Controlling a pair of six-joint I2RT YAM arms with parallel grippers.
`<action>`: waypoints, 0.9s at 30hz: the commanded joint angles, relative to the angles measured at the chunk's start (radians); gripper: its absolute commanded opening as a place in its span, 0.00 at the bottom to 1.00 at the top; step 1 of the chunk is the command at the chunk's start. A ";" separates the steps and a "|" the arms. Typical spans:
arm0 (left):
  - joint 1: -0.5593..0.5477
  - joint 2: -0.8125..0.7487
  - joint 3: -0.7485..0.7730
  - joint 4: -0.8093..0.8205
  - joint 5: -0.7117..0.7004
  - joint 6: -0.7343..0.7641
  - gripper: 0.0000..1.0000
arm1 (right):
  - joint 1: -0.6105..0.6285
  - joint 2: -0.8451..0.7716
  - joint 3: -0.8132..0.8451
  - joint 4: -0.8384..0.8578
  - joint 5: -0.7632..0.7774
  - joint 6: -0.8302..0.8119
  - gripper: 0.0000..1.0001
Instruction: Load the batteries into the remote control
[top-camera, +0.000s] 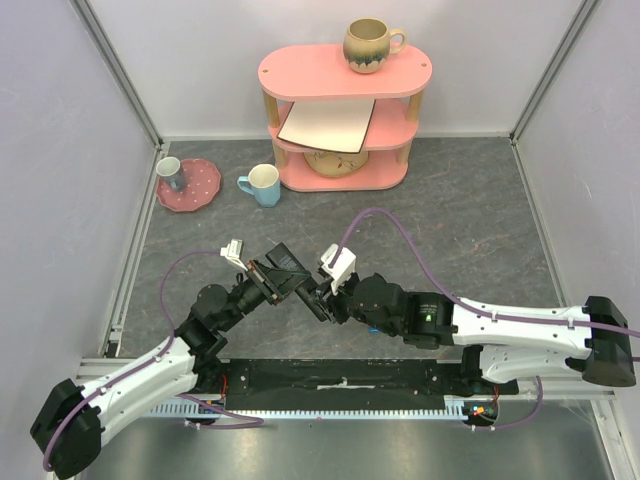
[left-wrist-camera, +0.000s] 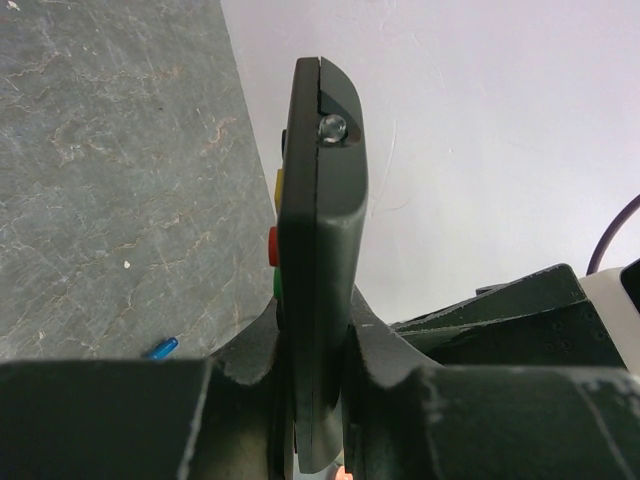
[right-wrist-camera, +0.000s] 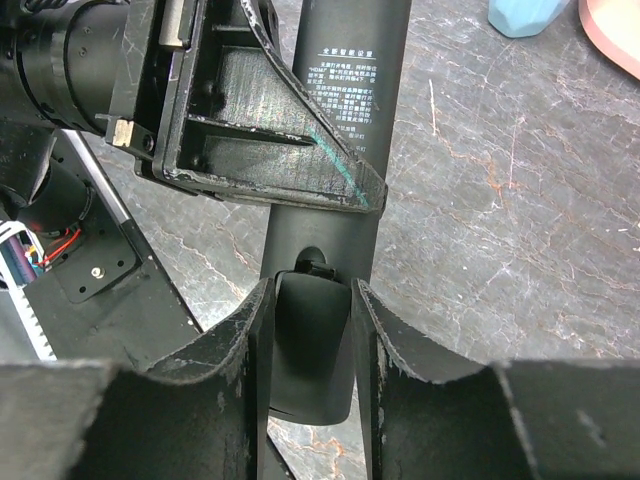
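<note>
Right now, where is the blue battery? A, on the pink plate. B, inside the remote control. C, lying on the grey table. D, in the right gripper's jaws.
C: the left wrist view shows the blue battery lying on the grey table, beside the left gripper, which is shut on the remote control.

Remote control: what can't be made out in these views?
- Battery bay of the remote control, right wrist: covered by its lid.
- Its buttons, left wrist: edge-on only.
- Blue battery, left wrist: partly behind left jaws.
- Red-orange battery: not identifiable in any view.
</note>
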 joint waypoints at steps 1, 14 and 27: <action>-0.003 -0.021 0.034 0.112 0.018 -0.035 0.02 | -0.002 0.019 0.035 -0.041 -0.018 -0.026 0.37; -0.003 -0.021 0.031 0.113 0.015 -0.035 0.02 | -0.001 0.030 0.053 -0.062 -0.058 -0.050 0.41; -0.003 -0.027 0.021 0.113 0.012 -0.035 0.02 | -0.001 0.033 0.075 -0.067 -0.041 -0.045 0.50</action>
